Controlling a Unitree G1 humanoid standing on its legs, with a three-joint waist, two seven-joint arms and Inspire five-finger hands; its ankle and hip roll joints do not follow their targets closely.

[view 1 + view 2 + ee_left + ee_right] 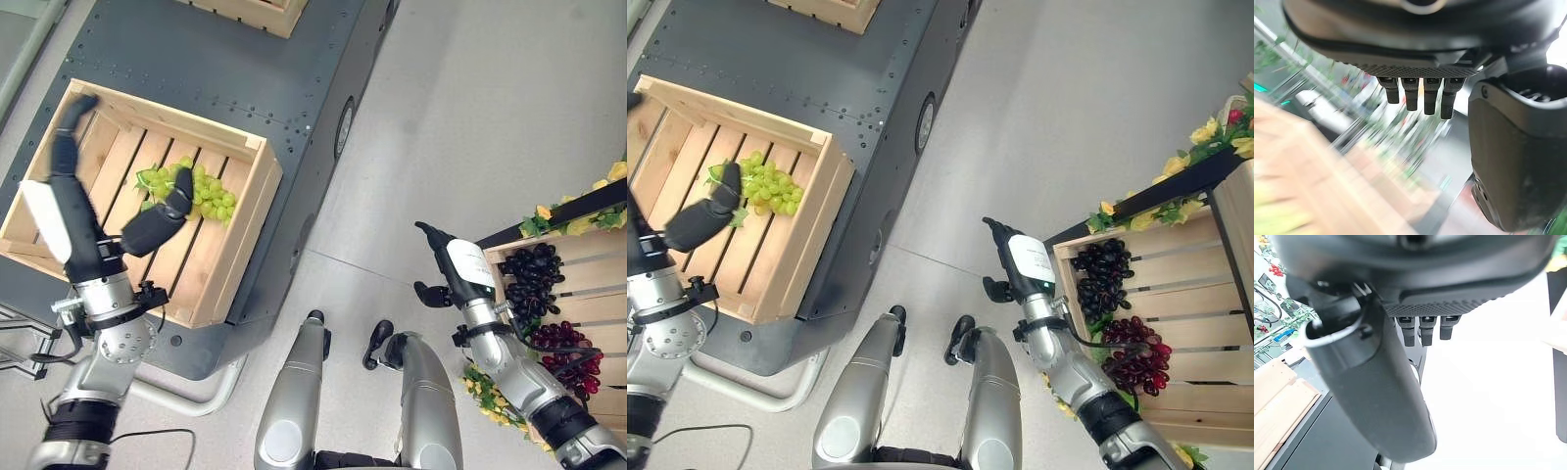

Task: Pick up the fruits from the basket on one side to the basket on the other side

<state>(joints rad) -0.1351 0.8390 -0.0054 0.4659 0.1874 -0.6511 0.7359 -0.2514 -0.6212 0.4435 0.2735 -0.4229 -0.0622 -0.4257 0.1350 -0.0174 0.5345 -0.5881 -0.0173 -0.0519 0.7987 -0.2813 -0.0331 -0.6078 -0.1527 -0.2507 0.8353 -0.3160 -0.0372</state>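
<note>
While both hands hold nothing, a bunch of green grapes (pixel 191 189) lies inside a slatted wooden crate (pixel 245 235) at ten o'clock in the head views, resting on a dark grey platform (pixel 196 59). Left hand (pixel 73 196) hovers over this crate, fingers (pixel 73 122) spread straight, thumb tip just beside the grapes. Right hand (pixel 453 266) is raised over the pale floor (pixel 470 117) at four o'clock, fingers relaxed and open. Just beside it, a second crate (pixel 1205 294) holds two bunches of dark grapes (pixel 1102 274), one nearly black, one deep red. Yellow flowers and leaves (pixel 1205 132) trim that crate's dark shelf. Another crate's corner (pixel 260 12) shows at twelve o'clock
</note>
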